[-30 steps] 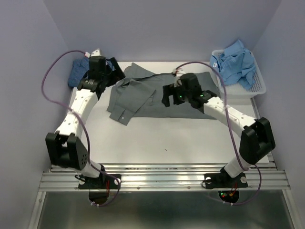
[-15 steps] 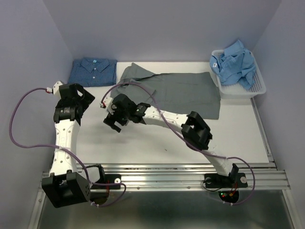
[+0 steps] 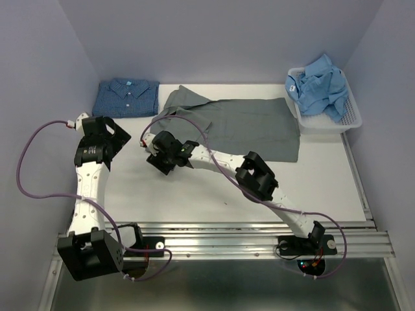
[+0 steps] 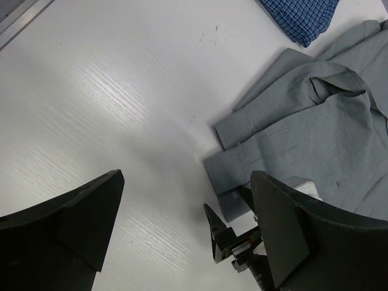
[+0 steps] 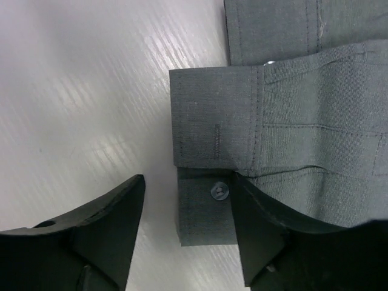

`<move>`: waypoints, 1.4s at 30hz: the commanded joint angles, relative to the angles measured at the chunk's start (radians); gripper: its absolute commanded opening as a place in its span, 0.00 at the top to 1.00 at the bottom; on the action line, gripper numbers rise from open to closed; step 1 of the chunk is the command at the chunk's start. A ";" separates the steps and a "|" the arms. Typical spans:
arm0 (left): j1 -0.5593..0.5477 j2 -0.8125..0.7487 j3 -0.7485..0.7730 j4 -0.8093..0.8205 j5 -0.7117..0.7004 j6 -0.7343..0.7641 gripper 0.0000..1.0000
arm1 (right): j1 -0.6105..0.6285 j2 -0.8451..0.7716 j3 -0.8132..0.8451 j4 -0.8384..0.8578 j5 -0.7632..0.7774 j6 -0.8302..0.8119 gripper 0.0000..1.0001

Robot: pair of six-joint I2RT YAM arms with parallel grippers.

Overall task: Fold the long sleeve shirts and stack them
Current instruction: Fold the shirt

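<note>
The right gripper (image 5: pixel 187 182) hangs low over the cuff (image 5: pixel 212 139) of the grey shirt (image 3: pixel 246 126), its jaws partly apart and clamped on nothing. The cuff's lower corner, with its button (image 5: pixel 218 191), lies in the gap between them. One finger (image 5: pixel 267 236) overlaps the cloth, while the other has a strip of bare table (image 3: pixel 194 194) between it and the cuff's end. The sleeve's long axis runs along the line from finger to finger, with the cuff's open end pointing at the finger that stands clear. From this gripper the shirt's body stretches away flat towards the basket (image 3: pixel 350 120), its long axis across the table, and a loose flap is turned up at the far end nearest the gripper. I cannot tell where the collar lies. The left gripper (image 4: pixel 188 182) hovers just beside the right one, on the side away from the shirt's body. Its jaws are as wide as they go and hold nothing, with bare table under them. The same cuff lies just ahead of its tips and the sleeve slants away from it. Beyond the left gripper, well apart, the checked shirt (image 3: pixel 126 97) lies folded square with its collar at the far edge. The light blue shirt (image 3: pixel 321 84) is crumpled in the basket, well off from both grippers
</note>
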 commanded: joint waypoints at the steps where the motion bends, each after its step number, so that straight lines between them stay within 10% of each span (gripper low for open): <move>1: 0.007 0.012 0.006 0.042 0.025 0.022 0.01 | 0.004 0.005 -0.037 -0.001 0.024 0.015 0.41; 11: 0.021 0.020 0.007 0.046 0.023 0.026 0.01 | 0.004 -0.011 -0.091 0.013 0.073 -0.003 0.99; 25: 0.024 -0.003 0.006 0.060 0.063 0.042 0.01 | -0.065 -0.425 -0.290 0.107 -0.053 -0.460 0.99; 42: 0.022 -0.031 -0.099 0.207 0.310 -0.035 0.01 | -0.380 -0.670 -0.255 -0.672 -0.189 -1.255 0.99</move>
